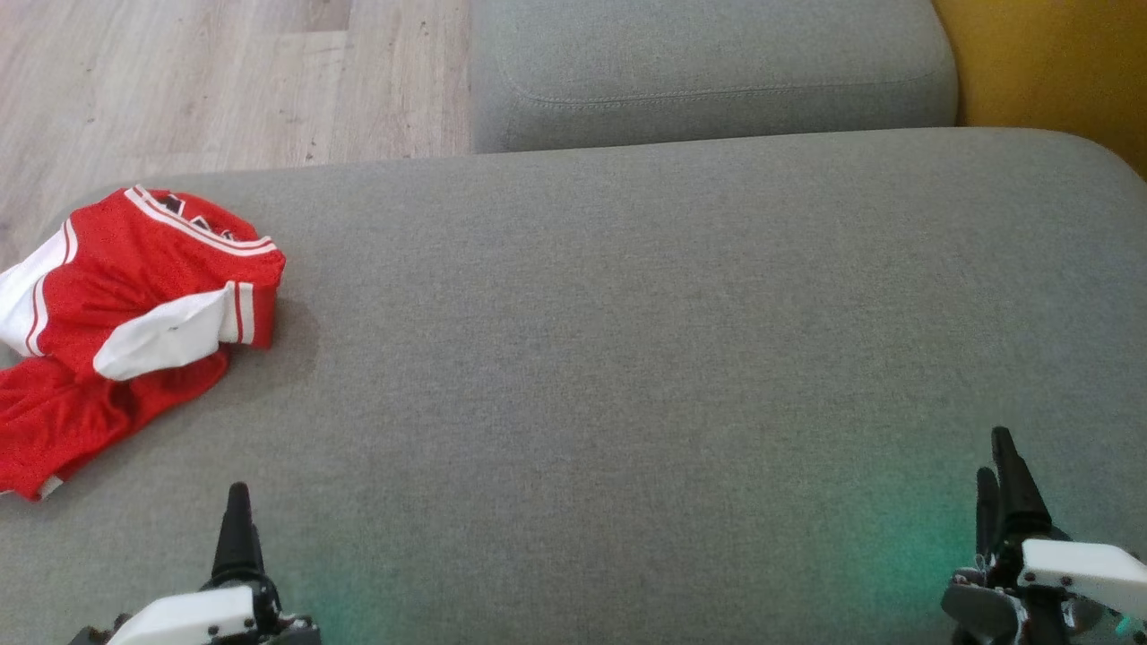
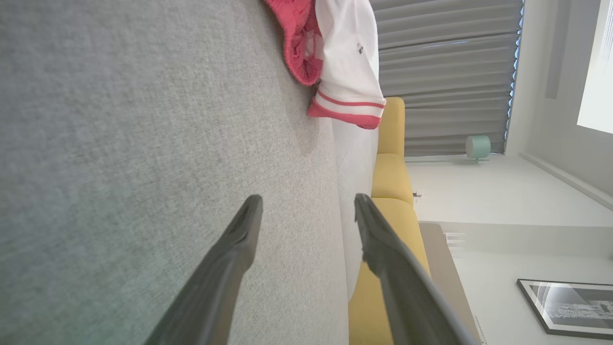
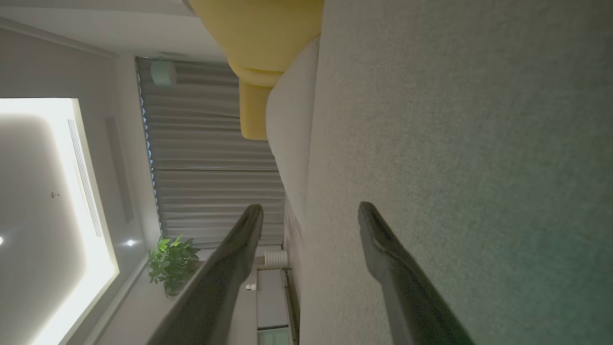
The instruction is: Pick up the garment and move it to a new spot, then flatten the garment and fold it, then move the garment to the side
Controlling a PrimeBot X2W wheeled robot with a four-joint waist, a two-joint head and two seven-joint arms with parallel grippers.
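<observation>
left claw (image 2: 308,203): nearest, low at the near left of the head view; jaws spread wide with nothing between them, fingers just above the grey fabric.
right claw (image 3: 311,208): low at the near right; also wide and empty, over bare fabric tinted by a green glow.
seat cushion (image 1: 627,358): broad grey upholstered surface running from both claws to the far edge.
jersey (image 1: 116,296): red with white panels and striped trim, crumpled in a heap at the cushion's left edge, ahead of the left claw and well apart from it; a white sleeve with a red-striped cuff lies on top.
second cushion (image 1: 708,72): grey, just beyond the seat's far edge.
wooden floor (image 1: 179,81): pale planks at the far left.
yellow upholstery (image 1: 1048,63): far right corner.
</observation>
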